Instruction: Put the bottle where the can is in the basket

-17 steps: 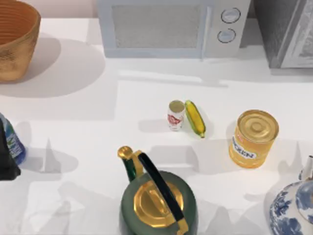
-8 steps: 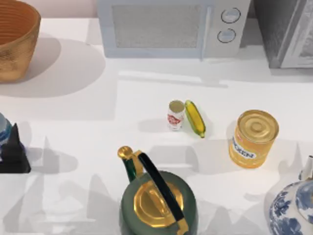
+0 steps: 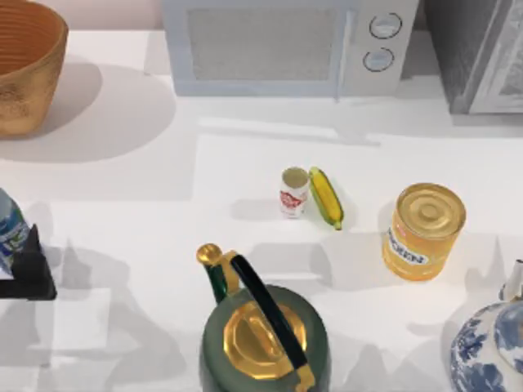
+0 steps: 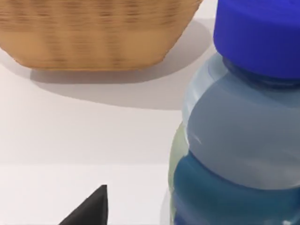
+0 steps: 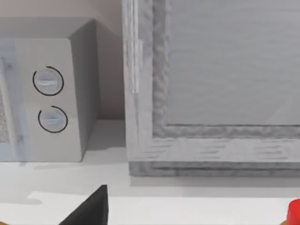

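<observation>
- The small translucent blue plastic bottle (image 3: pixel 8 227) with its green, white and blue label stands upright at the far left edge of the table, touching or just beside the left gripper (image 3: pixel 29 265), on the side of it toward the back of the table.
- In the left wrist view the bottle (image 4: pixel 239 140) looms close, blue cap on top, with one dark fingertip (image 4: pixel 91 208) beside it and a strip of white table between the two; whether the jaws are clenched on the bottle or released I cannot tell.
- The large round woven wicker basket (image 3: pixel 33 77), golden-brown outside and ribbed orange-brown inside, sits at the back left corner, well beyond the left gripper and past the bottle; in the left wrist view its wall (image 4: pixel 93 33) rises behind the bottle.
- The small slim white can (image 3: pixel 293 192) with a red label and pale tan top stands on the table near the middle, well apart from the left gripper, not in the basket.
- A yellow corn cob (image 3: pixel 326 198) lies just beside the can, on the side away from the left gripper.
- A dark green kettle (image 3: pixel 263 331) with a gold lid stands at the front, between the left gripper and a yellow-orange tin (image 3: pixel 422 231) with a gold lid.
- A blue-and-white porcelain vase (image 3: pixel 489 347) sits at the front right corner.
- A white microwave oven (image 3: pixel 286 45) stands along the back.
- The right wrist view shows one dark fingertip (image 5: pixel 91 208) of the right gripper facing the microwave's two dials (image 5: pixel 49 101); its jaw state cannot be told.
</observation>
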You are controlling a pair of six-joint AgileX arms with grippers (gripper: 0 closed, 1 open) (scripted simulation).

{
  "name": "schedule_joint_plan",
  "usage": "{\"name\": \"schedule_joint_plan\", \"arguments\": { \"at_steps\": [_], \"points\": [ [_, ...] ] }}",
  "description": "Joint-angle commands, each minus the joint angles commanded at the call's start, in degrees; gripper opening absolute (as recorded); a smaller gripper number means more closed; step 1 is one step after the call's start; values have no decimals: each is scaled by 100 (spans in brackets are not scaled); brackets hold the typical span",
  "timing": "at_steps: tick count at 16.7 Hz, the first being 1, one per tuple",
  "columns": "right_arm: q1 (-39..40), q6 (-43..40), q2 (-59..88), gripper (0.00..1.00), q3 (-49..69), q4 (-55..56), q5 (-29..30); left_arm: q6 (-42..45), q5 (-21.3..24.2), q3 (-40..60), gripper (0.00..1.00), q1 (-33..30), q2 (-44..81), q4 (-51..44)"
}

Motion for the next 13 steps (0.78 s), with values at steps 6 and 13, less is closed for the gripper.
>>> {"name": "schedule_joint_plan", "arguments": {
  "at_steps": [6, 13],
  "points": [
    [0, 0, 0, 100, 0, 0, 0, 23, 52, -27, 100, 38, 372, 366],
    [0, 0, 0, 100, 0, 0, 0, -35, -77, 479, 100, -108, 820, 323]
  ]
}}
